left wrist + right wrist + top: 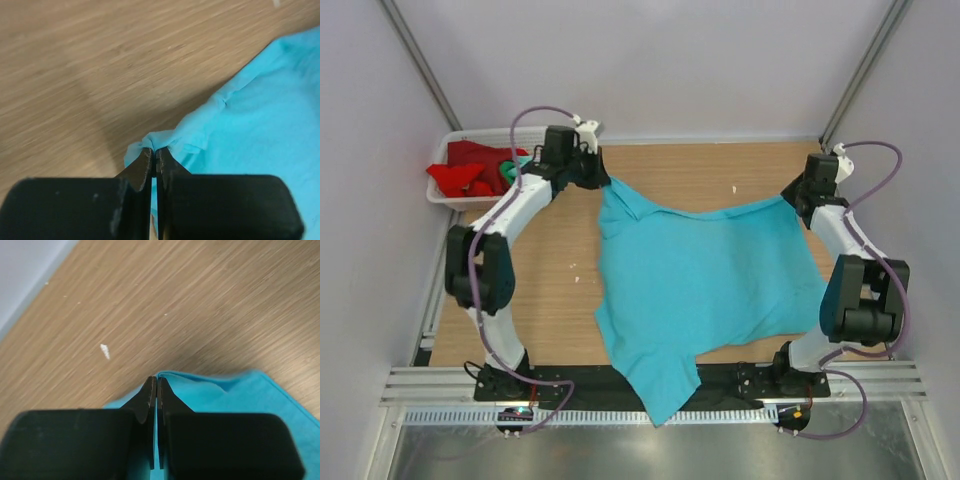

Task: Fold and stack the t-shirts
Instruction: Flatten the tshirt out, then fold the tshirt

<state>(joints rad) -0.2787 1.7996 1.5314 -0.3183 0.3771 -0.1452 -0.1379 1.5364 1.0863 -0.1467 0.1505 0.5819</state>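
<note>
The wooden table (560, 250) carries a large turquoise cloth t-shirt (710, 280), spread across its middle. One end of the shirt hangs over the near edge between my two bases. In the far left corner stands a white plastic basket (470, 204) holding a crumpled red t-shirt (465, 172) and a bit of mint green cloth (508, 172), perhaps another shirt; it is too small to tell. My left claw (155, 152) is clamped on the turquoise shirt's far left corner, and my right claw (154, 382) is clamped on its far right corner. A tiny white scrap (105, 351) lies on the wood near the right claw.
</note>
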